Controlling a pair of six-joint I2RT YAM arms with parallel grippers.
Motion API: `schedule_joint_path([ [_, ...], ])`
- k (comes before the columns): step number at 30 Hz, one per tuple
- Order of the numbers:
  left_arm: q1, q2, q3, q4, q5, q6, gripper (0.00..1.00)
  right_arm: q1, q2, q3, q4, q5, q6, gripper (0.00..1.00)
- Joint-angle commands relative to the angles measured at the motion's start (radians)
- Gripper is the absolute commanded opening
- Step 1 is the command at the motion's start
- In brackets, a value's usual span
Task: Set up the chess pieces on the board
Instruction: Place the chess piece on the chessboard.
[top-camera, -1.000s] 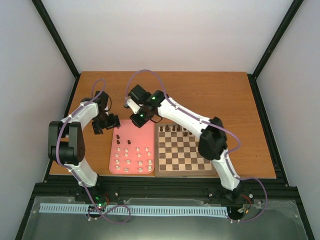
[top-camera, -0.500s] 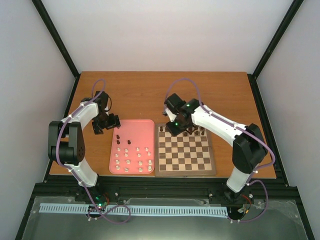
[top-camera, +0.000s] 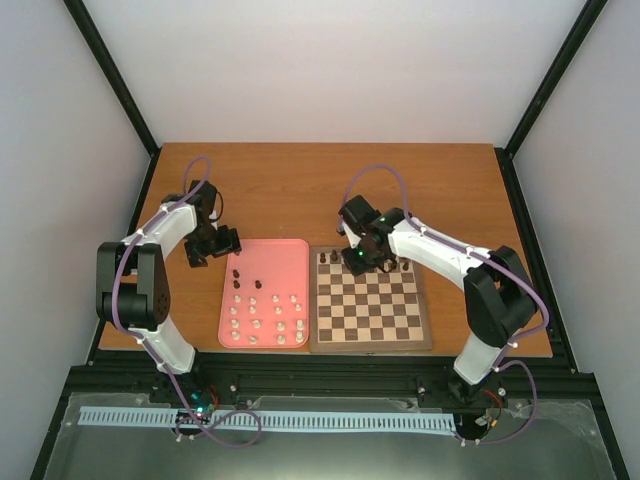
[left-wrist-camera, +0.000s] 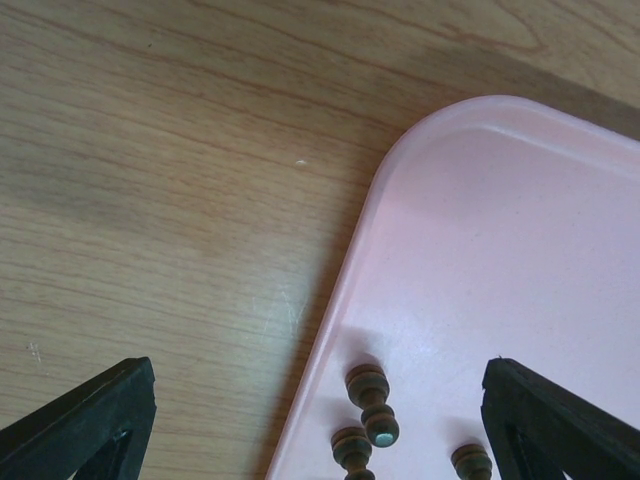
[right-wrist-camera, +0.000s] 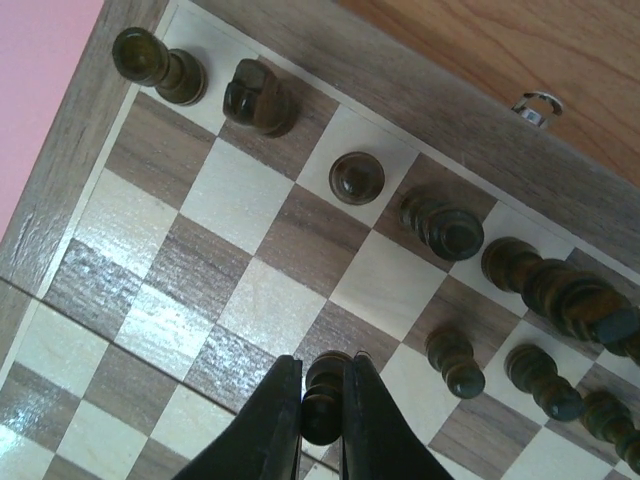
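Pinching dark piece (right-wrist-camera: 324, 385) upright in right gripper (right-wrist-camera: 322, 425), low over board (right-wrist-camera: 62, 190), second row from far edge, to seat it squarely; left gripper (left-wrist-camera: 315, 400) wide, empty, left of board

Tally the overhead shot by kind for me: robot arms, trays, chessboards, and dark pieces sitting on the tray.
Robot arms: 2 (left, right)
Pink tray: 1
Chessboard: 1
Dark pieces on the tray: 3
Total: 7
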Motion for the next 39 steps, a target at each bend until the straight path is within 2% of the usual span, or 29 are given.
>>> schedule_joint_path([
  [1, 0.002, 0.006, 0.029, 0.010, 0.011, 0.014, 1.00, -0.014, 0.024, -0.015, 0.067, 0.023, 0.015, 0.07],
  [39, 0.003, 0.020, 0.037, 0.017, 0.029, 0.024, 1.00, -0.042, 0.077, -0.042, 0.124, 0.007, 0.003, 0.14],
])
